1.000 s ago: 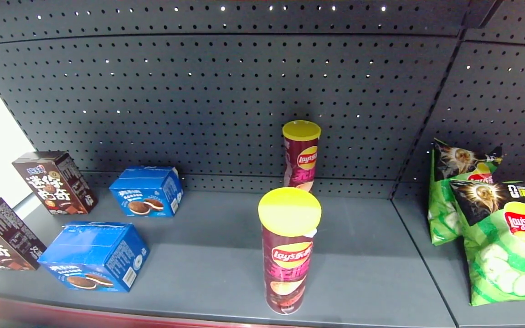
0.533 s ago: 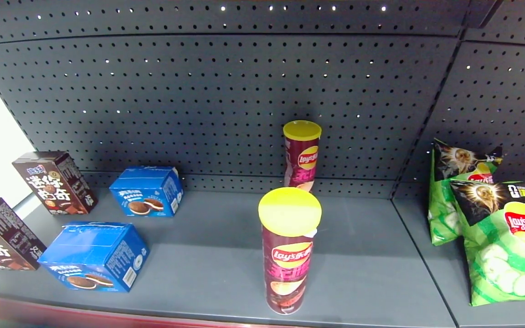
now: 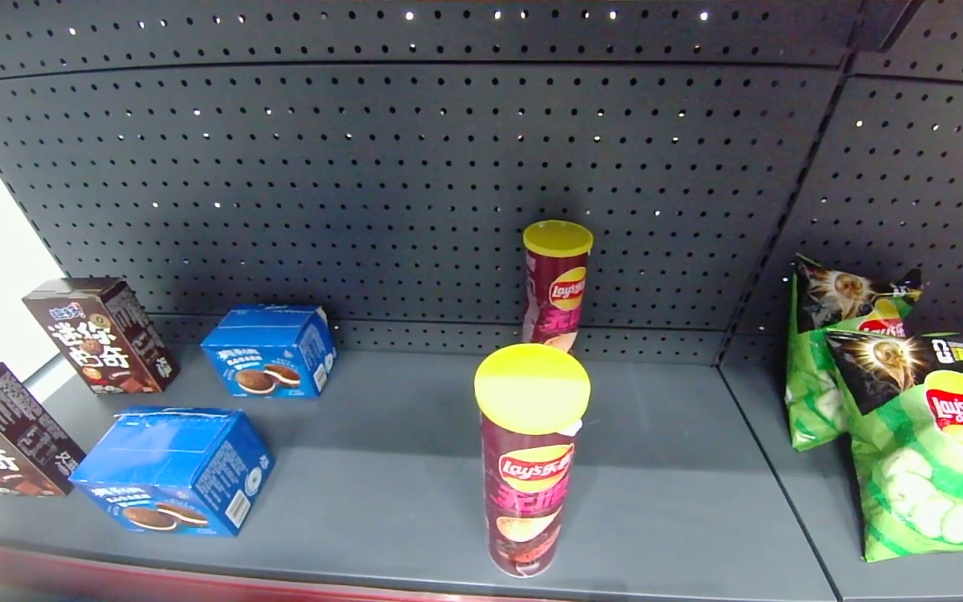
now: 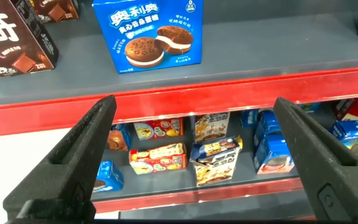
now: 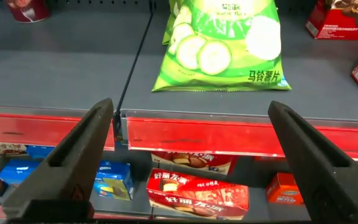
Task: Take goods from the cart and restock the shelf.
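A grey shelf [image 3: 682,502] with a red front strip [image 5: 229,134] stands before a dark grey back panel [image 3: 364,167] dotted with rows of small holes. Two maroon chip cans [image 3: 529,477] wear yellow lids (each can bears a red-and-yellow emblem). The cookie boxes [image 3: 172,472] are blue, picturing dark sandwich cookies. The chocolate boxes [image 3: 101,334] are dark brown with white lettering, and the chip bags [image 3: 924,443] are bright green with pale slices.

Evenly bright; blown-out glare at head view's left edge; soft shadow behind rear can [image 3: 555,284]; back panel [image 3: 364,184] seams bowed.
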{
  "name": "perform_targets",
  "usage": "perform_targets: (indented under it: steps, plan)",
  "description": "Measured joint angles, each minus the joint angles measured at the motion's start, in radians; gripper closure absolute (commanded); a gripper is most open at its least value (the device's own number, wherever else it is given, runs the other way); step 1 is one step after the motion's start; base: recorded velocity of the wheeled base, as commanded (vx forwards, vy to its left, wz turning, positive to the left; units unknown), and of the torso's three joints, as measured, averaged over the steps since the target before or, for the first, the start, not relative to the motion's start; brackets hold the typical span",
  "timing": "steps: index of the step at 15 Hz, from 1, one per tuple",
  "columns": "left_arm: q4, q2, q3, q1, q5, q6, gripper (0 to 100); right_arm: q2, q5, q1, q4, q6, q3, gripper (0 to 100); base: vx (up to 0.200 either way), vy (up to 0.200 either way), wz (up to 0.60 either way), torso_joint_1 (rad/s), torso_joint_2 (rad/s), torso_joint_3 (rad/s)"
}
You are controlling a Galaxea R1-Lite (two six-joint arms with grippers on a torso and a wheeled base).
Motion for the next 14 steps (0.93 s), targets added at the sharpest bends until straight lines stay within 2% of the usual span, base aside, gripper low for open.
perform_targets:
  steps: [4, 7, 8, 10, 12, 14]
  plan:
    - [-0.002, 0.000, 0.001, -0.001, 0.003, 0.010, 0, 0.000, 0.001, 0.000, 0.000, 0.000, 0.000, 0, 0.000, 0.000, 0.00, 0.000, 0.00, 0.000]
    - [-0.027, 0.005, -0.019, -0.003, 0.017, -0.027, 0, 0.000, 0.001, 0.000, 0.000, 0.000, 0.000, 0, 0.000, 0.000, 0.00, 0.000, 0.00, 0.000]
    - [-0.054, 0.026, -0.051, -0.011, 0.014, -0.026, 0, 0.000, 0.001, 0.000, 0.000, 0.000, 0.000, 0, 0.000, 0.000, 0.00, 0.000, 0.00, 0.000]
    - [-0.091, 0.112, -0.137, -0.043, -0.031, 0.001, 0, 0.000, 0.001, 0.000, 0.000, 0.000, 0.000, 0, 0.000, 0.000, 0.00, 0.000, 0.00, 0.000]
    - [-0.080, 0.203, -0.252, -0.107, -0.107, 0.054, 0, 0.000, 0.001, 0.000, 0.000, 0.000, 0.000, 0, 0.000, 0.000, 0.00, 0.000, 0.00, 0.000]
    - [-0.035, 0.282, -0.352, -0.155, -0.127, 0.116, 0, 0.000, 0.001, 0.000, 0.000, 0.000, 0.000, 0, 0.000, 0.000, 0.00, 0.000, 0.00, 0.000]
